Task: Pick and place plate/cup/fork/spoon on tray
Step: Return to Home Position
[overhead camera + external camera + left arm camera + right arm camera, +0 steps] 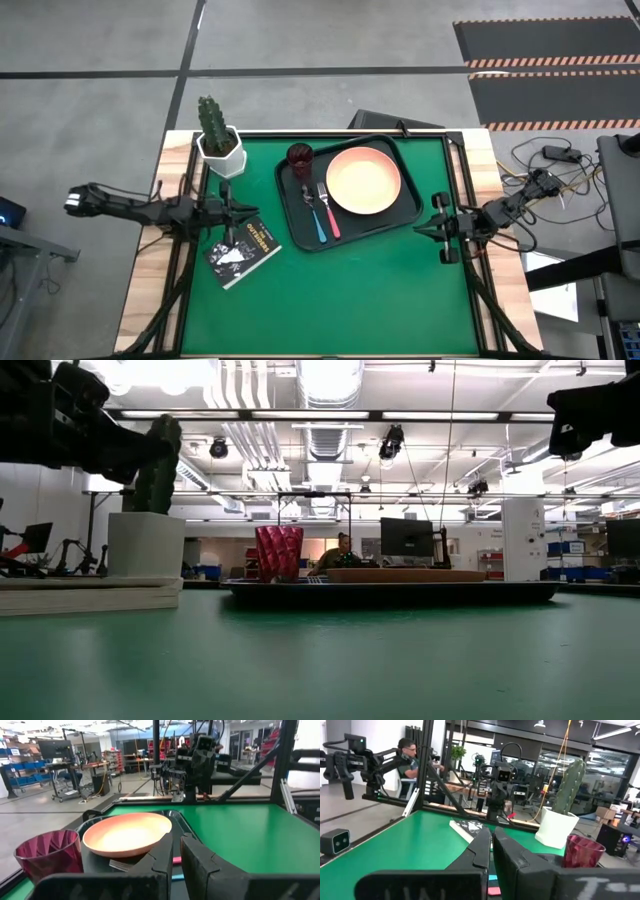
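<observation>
All 4 pieces lie on the tray (375,228), so the job looks done and only the retreat to rest remains. The plate (364,180) fills the tray's right part. The cup (300,157) stands upright in the far left corner, near the rim. The fork (329,212) and the spoon (315,218) lie side by side between them, the fork just beside the plate's edge.

The left gripper (176,840) hangs above the worktop (350,300) to the left of the tray. Its 2 fingers are drawn almost together and hold nothing. It is between the cactus pot (222,152) and the book (243,250). The right gripper (491,832) sits just off the tray's right rim, fingers likewise nearly closed and empty.

The risk now is collateral, not a failed grasp. If the right arm dipped or pushed forward while folding back, it could catch the rim and shove the tray. That jolt could topple the cup, which is tall and narrow, or slide the cutlery under the plate. On the left, a wide or low swing could clip the cactus pot or drag the book. Lifting each arm clear before it turns would likely avoid both.
</observation>
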